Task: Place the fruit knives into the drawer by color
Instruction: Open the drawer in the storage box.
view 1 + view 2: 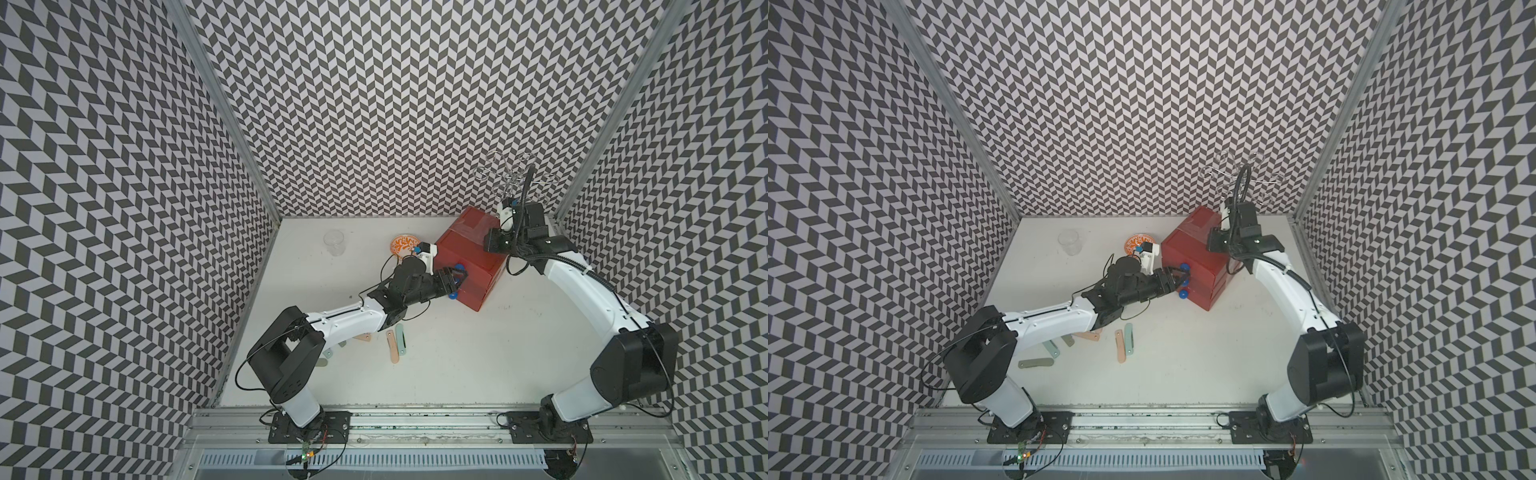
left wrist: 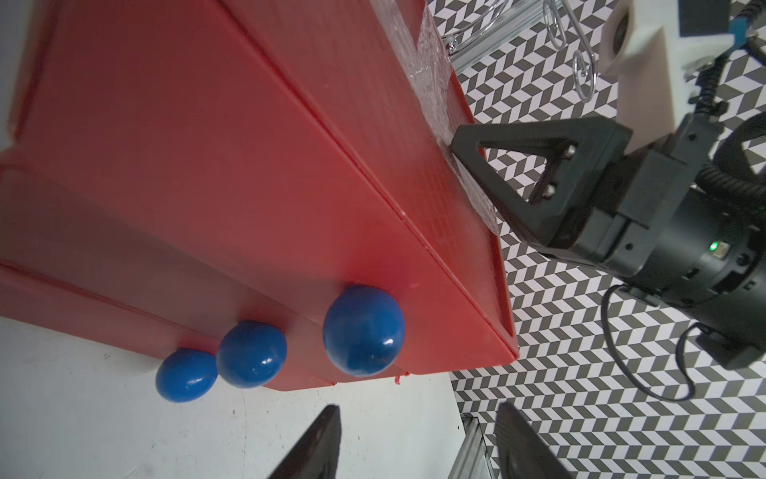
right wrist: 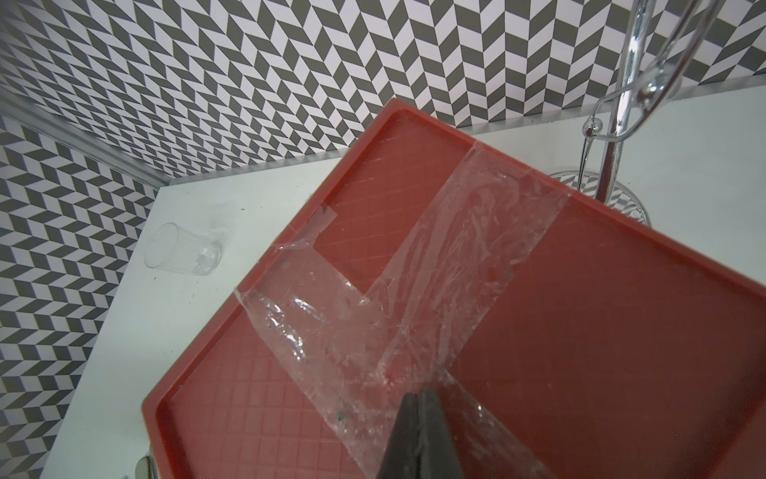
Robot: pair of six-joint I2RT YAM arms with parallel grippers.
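The drawer (image 1: 469, 253) (image 1: 1192, 249) is a red chest with three blue ball knobs, all drawers pushed in. My left gripper (image 1: 458, 277) (image 1: 1179, 277) (image 2: 418, 439) is open just in front of the top knob (image 2: 364, 330), with nothing between its fingers. My right gripper (image 1: 493, 241) (image 3: 420, 394) is shut, its tips resting on the taped top of the drawer (image 3: 621, 331). The fruit knives lie loose on the table near the left arm: a peach one (image 1: 1120, 345), a mint one (image 1: 1129, 338), a grey-green one (image 1: 1036, 363), and others partly hidden under the arm.
A clear glass tumbler (image 1: 334, 241) (image 3: 182, 249) stands at the back left. An orange-patterned bowl (image 1: 401, 244) sits just behind the left wrist. A chrome wire rack (image 1: 515, 174) (image 3: 621, 83) stands behind the chest in the back right corner.
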